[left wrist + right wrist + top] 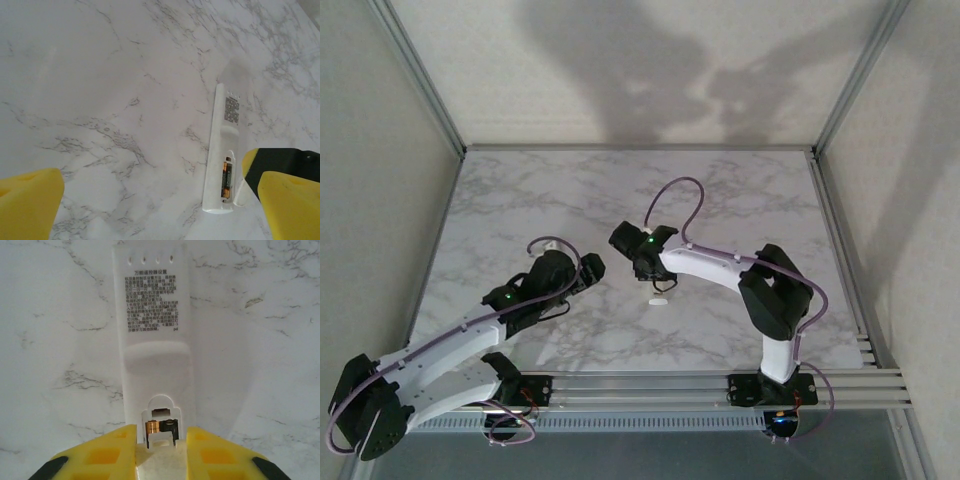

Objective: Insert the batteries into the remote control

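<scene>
right gripper holds battery cover over remote control lying back-up on desk | battery seated | left gripper released, standing by

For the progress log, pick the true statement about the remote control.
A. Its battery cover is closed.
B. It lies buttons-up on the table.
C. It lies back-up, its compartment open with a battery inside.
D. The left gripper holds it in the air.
C: in the left wrist view the remote control lies on the marble table with its printed back up, and a battery sits in the open compartment.
</scene>
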